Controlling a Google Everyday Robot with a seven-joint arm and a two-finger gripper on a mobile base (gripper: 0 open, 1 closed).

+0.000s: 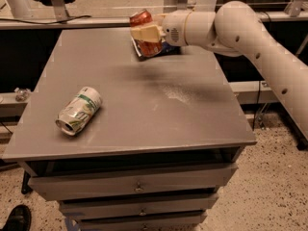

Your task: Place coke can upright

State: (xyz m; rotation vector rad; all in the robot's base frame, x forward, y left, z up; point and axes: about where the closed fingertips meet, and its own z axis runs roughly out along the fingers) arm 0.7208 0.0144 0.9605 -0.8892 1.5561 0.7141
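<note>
so the end effector (144, 32) was up at the far edge of the worktop (144, 129), its cream plastic fingers (150, 31) pinching the coke can (141, 18) across the middle. the can was a small red aluminium cylinder with a silver rim, tilted with its top leaning to the left and away, not upright. its lower end sat low over the back of the worktop, but i couldn't tell if it was actually touching the surface. a sliver of something dark blue (169, 49) peeked out just behind and under the can, mostly hidden by it.

the arm (240, 30) was smooth, rounded off-white casing, coming in from the right.

the worktop was a flat matte grey slab, a bit scuffed, with a pale dusty patch (175, 93) right of centre. near the front left lay a white-and-green can (79, 110) on its side, dented and crumpled looking, its open silver end facing the front left corner. it was well apart from the coke can.

under the worktop were stacked grey drawers (134, 186) with small metal pulls, all pushed in, so no idea what was in them. the floor (269, 191) was speckled, and a black shoe (14, 218) poked in at the bottom left.
</note>
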